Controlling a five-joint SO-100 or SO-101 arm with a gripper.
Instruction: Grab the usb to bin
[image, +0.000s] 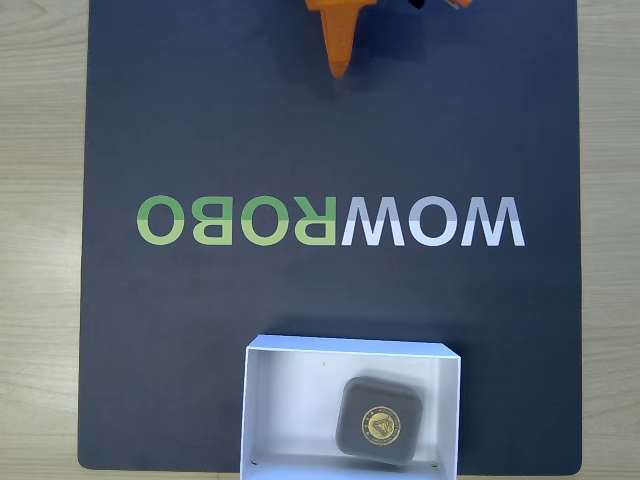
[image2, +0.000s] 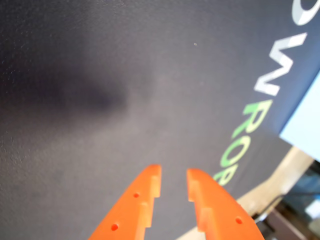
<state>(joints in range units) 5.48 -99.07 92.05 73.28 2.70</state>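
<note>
Already the small flat dark grey rounded-square usb (image: 379, 422) with its round gold emblem lies inside the shallow white rectangular bin (image: 290, 400), towards the bin's right side in the fixed view, at the near edge of the dark mat (image: 200, 130) that covers the pale wooden worktop (image: 40, 200). The orange two-finger gripper (image2: 173, 183) hangs over bare mat at the far edge, well apart from the bin. In the wrist view its fingers (image2: 145, 192) stand slightly parted and released, grasping nothing. Judging by this, the delivery looks done; little seems left beyond the arm coming to rest.
</note>
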